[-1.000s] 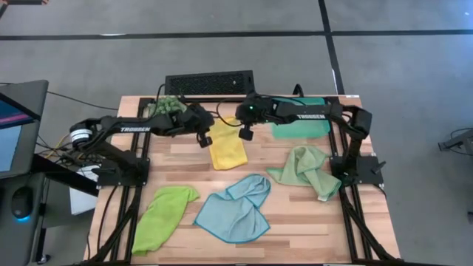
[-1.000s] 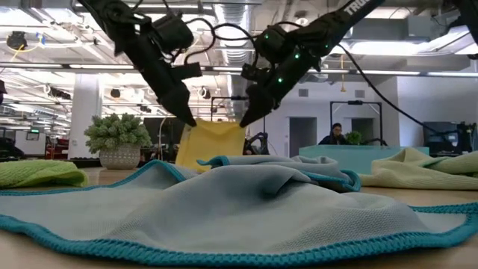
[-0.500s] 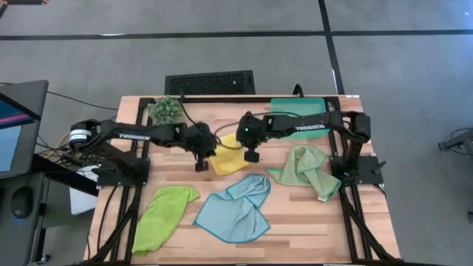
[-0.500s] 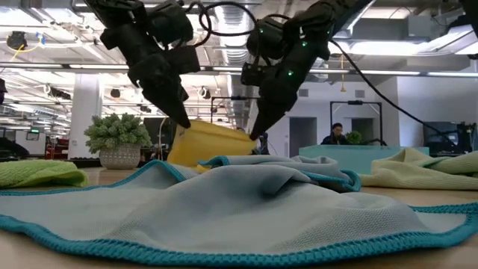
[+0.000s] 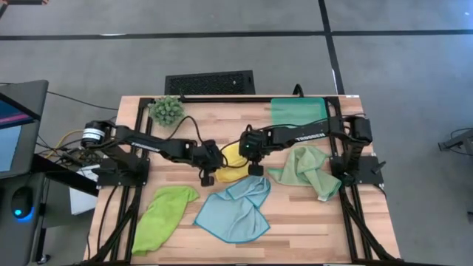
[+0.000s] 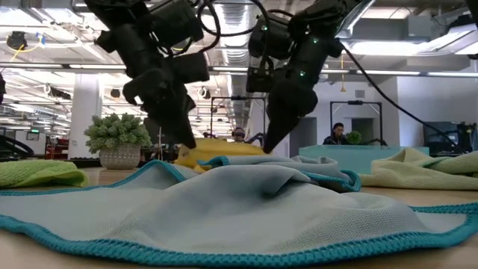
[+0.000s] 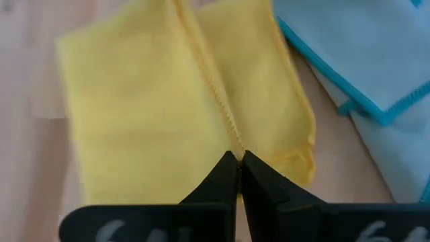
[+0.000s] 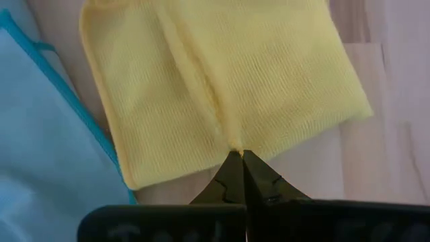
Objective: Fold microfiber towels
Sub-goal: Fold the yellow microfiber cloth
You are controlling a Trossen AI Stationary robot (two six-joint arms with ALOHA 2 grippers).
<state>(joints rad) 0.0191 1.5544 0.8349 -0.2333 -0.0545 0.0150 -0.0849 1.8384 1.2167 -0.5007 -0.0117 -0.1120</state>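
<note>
From where I sit, the lime green towel (image 5: 164, 216) lies crumpled at the near left of the table (image 5: 295, 222), down and to the left of my left gripper (image 5: 207, 176). That gripper sits low at mid-table, its fingers pinched tight on an edge of the yellow towel (image 5: 230, 164); in its wrist view the tips meet on the stitched hem (image 7: 216, 106). The yellow towel is being folded over between both grippers. My right gripper (image 5: 256, 167) is just beside it, clenched on the other end of the same edge of the cloth. The light blue towel (image 5: 238, 207) spreads just in front of both grippers. The pale sage towel (image 5: 308, 171) lies heaped to the right of the right gripper, the teal tray (image 5: 298, 111) beyond it.
</note>
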